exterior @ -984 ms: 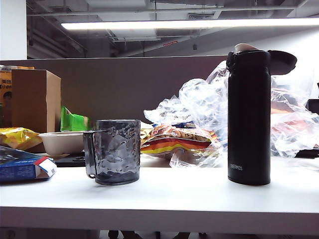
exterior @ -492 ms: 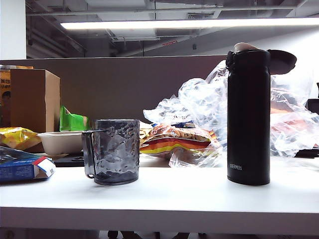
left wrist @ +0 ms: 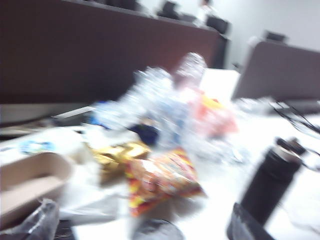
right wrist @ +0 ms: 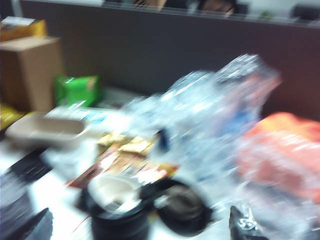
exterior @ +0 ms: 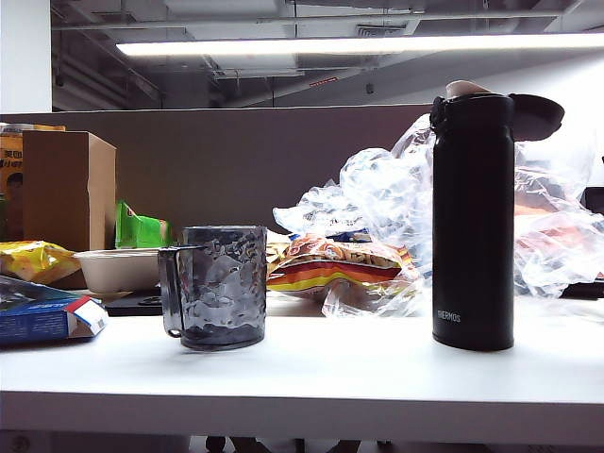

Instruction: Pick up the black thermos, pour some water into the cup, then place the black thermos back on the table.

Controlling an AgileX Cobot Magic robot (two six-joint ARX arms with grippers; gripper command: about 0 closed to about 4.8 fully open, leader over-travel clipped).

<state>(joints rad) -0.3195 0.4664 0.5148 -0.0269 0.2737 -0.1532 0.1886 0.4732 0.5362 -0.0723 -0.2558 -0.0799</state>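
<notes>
The black thermos (exterior: 472,222) stands upright at the right of the table (exterior: 359,373), its flip lid hinged open and the pale spout showing. The smoky dimpled cup (exterior: 219,288) stands to its left, handle turned left. No arm shows in the exterior view. In the blurred left wrist view my left gripper (left wrist: 142,227) is open, dark fingertips (left wrist: 35,222) wide apart, the cup's rim (left wrist: 157,231) low between them and the thermos (left wrist: 272,180) off to one side. My right gripper (right wrist: 137,227) is open well short of the thermos, on the near side, touching nothing.
Behind the cup lie snack bags (exterior: 335,264) and crumpled clear plastic bags (exterior: 377,203). A cardboard box (exterior: 66,193), a pale bowl (exterior: 118,269), a green packet (exterior: 140,229) and a blue carton (exterior: 42,316) crowd the left. A grey partition closes the back.
</notes>
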